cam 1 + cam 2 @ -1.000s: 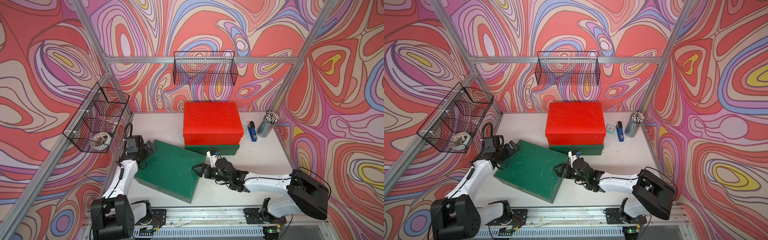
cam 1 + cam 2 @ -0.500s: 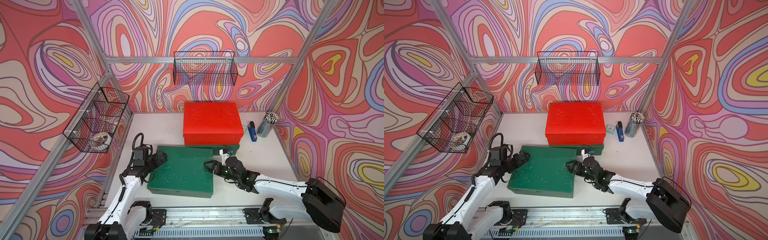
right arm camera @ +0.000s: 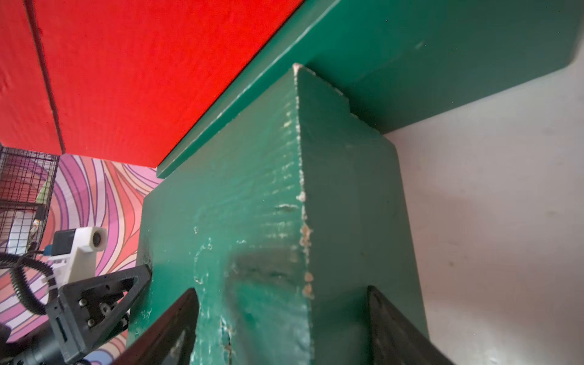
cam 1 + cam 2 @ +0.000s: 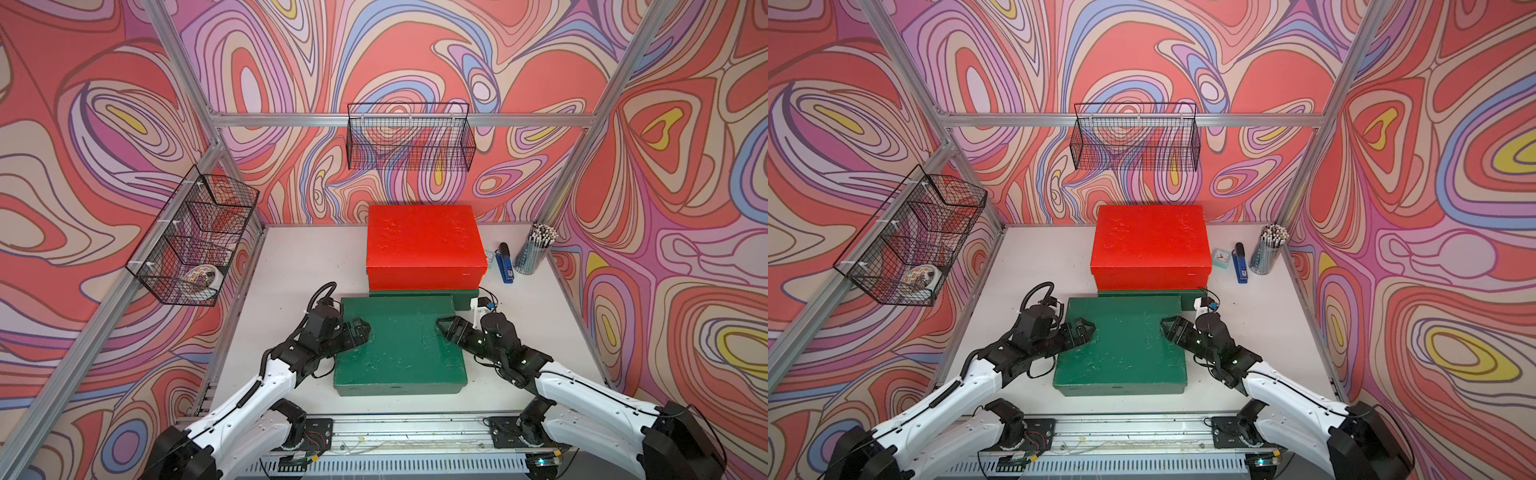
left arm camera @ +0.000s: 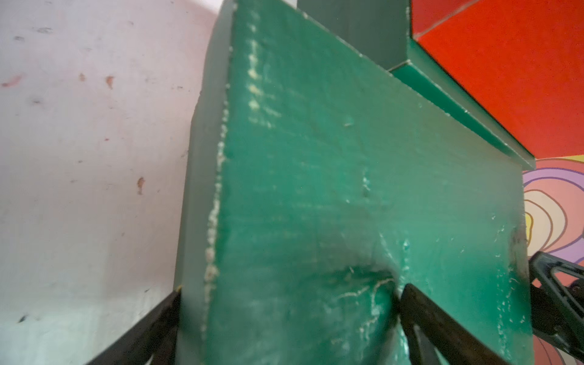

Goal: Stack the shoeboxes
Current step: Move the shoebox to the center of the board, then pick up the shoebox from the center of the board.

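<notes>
1. The front green shoebox (image 4: 399, 345) lies flat near the front middle of the white table (image 4: 299, 266). Its lid is on and it sits between the two arms.
2. The left gripper (image 4: 359, 330) is clamped on the box's left end with the jaws spread wide. In the left wrist view one finger (image 5: 436, 322) presses into the scuffed lid and dents it. The other finger (image 5: 151, 328) sits down at the lower edge of the end wall.
3. The right gripper (image 4: 446, 328) has the right end the same way, opened somewhat less. One finger (image 3: 170, 322) is on the lid beside a crease and the other finger (image 3: 398, 322) is low on the end wall.
4. It is hard to tell whether the box is resting on the table or held just off it, because the underside is hidden in every view.
5. The rear green shoebox (image 4: 466, 300) sits on the table right behind the front one. The front box's back edge covers most of its front face in both top views, so only its right end shows.
6. The red shoebox (image 4: 424, 241) is stacked on the rear green shoebox, lid on and roughly square to it.
7. To the right of the stack, near the right wall, are a small clock (image 4: 1222, 259), a blue stapler (image 4: 505, 264) and a pencil cup (image 4: 534, 253).
8. One wire basket (image 4: 409, 141) hangs on the back wall and a side basket (image 4: 195, 241) hangs on the left frame.
</notes>
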`<action>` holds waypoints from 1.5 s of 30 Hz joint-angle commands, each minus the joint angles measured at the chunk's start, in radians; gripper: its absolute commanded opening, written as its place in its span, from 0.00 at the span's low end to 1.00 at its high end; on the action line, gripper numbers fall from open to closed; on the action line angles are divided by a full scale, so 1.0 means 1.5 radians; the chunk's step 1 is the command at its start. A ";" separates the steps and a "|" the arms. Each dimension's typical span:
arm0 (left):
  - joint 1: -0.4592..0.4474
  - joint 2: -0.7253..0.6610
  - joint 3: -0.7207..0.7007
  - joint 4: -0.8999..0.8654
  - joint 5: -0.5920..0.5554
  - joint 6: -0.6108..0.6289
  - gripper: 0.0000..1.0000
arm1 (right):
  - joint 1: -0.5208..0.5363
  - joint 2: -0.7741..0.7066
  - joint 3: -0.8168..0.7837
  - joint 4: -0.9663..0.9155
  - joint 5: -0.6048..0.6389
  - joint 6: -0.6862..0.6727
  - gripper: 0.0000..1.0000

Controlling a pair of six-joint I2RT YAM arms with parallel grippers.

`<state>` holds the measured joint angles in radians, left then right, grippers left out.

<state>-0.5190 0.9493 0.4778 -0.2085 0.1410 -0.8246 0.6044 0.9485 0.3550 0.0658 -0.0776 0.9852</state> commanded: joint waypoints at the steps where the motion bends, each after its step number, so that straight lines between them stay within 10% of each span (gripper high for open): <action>1: -0.069 0.048 0.011 0.062 0.030 -0.033 1.00 | -0.027 -0.018 -0.015 -0.040 -0.055 -0.017 0.82; 19: -0.089 -0.025 0.050 -0.083 0.051 0.027 1.00 | -0.138 -0.051 0.004 -0.154 -0.113 -0.088 0.86; 45: -0.081 0.041 -0.001 0.013 0.143 0.015 1.00 | -0.139 -0.112 -0.007 -0.185 -0.147 -0.084 0.88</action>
<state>-0.6346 0.9882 0.4900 -0.2066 0.2687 -0.7826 0.3927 0.7685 0.3565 -0.2298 -0.2543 0.8566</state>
